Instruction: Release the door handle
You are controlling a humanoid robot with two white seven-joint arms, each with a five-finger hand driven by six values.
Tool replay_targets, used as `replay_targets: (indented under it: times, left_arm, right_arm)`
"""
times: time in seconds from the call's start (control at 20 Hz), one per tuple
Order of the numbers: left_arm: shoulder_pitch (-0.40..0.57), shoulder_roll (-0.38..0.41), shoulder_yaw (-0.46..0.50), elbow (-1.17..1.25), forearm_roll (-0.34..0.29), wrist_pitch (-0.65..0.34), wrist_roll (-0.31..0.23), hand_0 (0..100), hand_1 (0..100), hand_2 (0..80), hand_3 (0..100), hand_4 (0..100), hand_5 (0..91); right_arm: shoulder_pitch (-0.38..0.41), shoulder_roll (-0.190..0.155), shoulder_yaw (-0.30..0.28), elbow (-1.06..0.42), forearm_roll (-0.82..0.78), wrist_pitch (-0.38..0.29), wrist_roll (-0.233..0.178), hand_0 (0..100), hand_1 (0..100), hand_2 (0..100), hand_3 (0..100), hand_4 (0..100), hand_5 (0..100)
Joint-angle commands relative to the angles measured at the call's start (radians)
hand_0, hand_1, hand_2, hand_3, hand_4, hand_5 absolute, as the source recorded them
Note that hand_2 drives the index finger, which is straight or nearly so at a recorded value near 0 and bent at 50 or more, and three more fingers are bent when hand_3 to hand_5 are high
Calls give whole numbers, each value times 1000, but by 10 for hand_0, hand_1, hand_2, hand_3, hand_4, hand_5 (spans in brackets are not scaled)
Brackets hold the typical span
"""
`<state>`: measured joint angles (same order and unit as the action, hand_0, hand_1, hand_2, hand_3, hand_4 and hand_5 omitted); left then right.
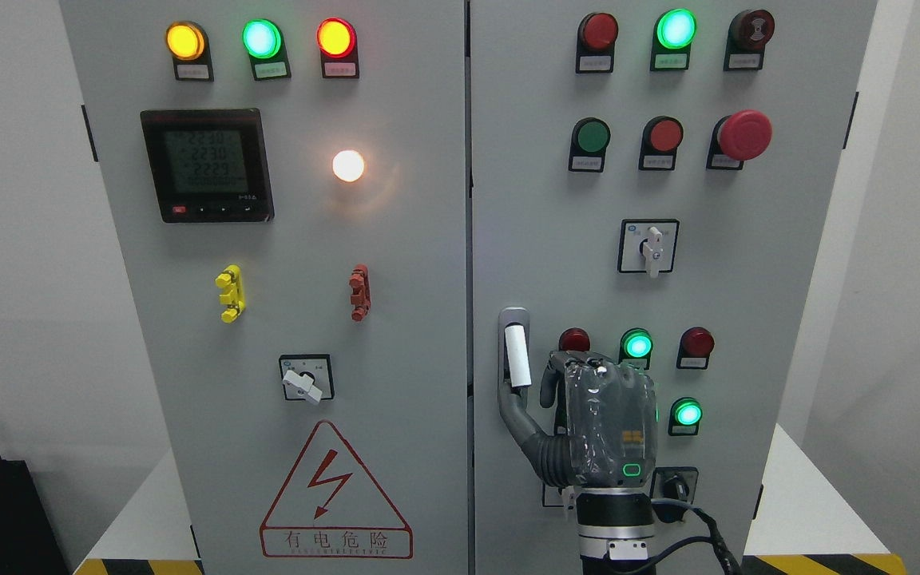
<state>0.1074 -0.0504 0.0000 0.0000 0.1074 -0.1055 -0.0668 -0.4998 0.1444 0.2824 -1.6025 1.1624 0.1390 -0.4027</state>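
Observation:
The door handle, a grey upright lever with a white grip, sits on the left edge of the cabinet's right door. My right hand, dark and wrapped in clear plastic, comes up from the bottom edge just right of the handle. Its thumb stretches left and meets the handle's lower end. The fingers hang loosely bent beside the white grip, not wrapped around it. Both doors look closed. The left arm is out of view.
The right door carries indicator lamps, push buttons, a red emergency button and a rotary switch. The left door has a meter, lamps, a switch and a warning triangle. A cable trails from my wrist.

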Motion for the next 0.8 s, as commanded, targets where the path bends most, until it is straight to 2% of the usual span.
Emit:
replay_targets:
  times: [0.0, 0.75]
  left_arm:
    - [0, 0, -14, 20, 0, 0, -1, 120, 389, 0, 0, 0, 0]
    - [0, 0, -14, 20, 0, 0, -1, 120, 389, 0, 0, 0, 0]
  right_arm:
    - [0, 1, -9, -4, -15, -1, -1, 337, 693, 872, 1000, 971, 1000]
    - [4, 4, -20, -17, -16, -4, -19, 369, 650, 876, 1000, 973, 1000]
